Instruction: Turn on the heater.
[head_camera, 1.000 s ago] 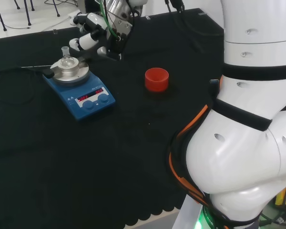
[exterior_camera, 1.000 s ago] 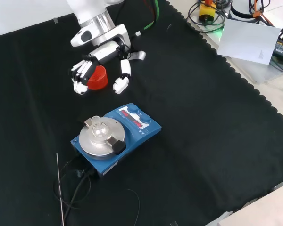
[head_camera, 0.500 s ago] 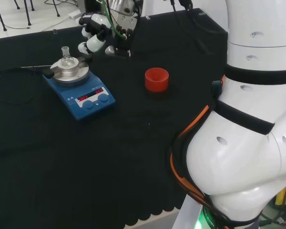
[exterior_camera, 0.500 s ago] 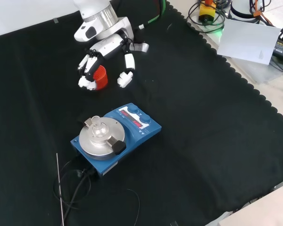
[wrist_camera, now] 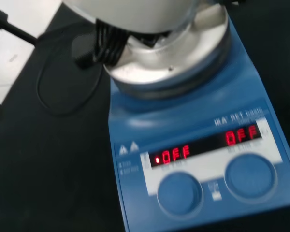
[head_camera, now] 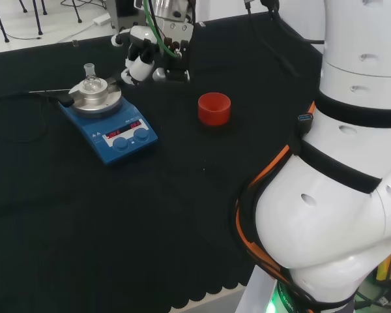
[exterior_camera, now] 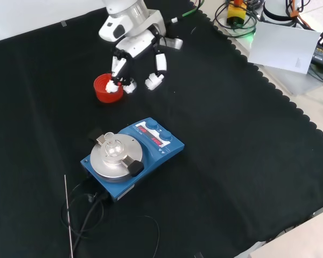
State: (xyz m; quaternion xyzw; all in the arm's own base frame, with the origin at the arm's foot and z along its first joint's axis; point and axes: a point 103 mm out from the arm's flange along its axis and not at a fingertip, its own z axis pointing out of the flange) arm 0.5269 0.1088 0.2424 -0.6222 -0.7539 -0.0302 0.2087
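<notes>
Blue heater (exterior_camera: pixel 133 155), likely heavy and stable, mid-cloth at 6 o'clock from the empty hand (exterior_camera: pixel 137 48) with relaxed fingers; address a rigid front knob (wrist_camera: pixel 182 192), avoiding the fragile glass flask (exterior_camera: pixel 112 146)

A red cup (exterior_camera: pixel 106 88) stands open side up on the black cloth of the desk (exterior_camera: pixel 247 156), and in the head view (head_camera: pixel 214 108) it has bare cloth all round it. A thin rod (exterior_camera: pixel 68 212) and a looped black cable (exterior_camera: pixel 91 215) lie on the cloth near the front view's lower left
</notes>
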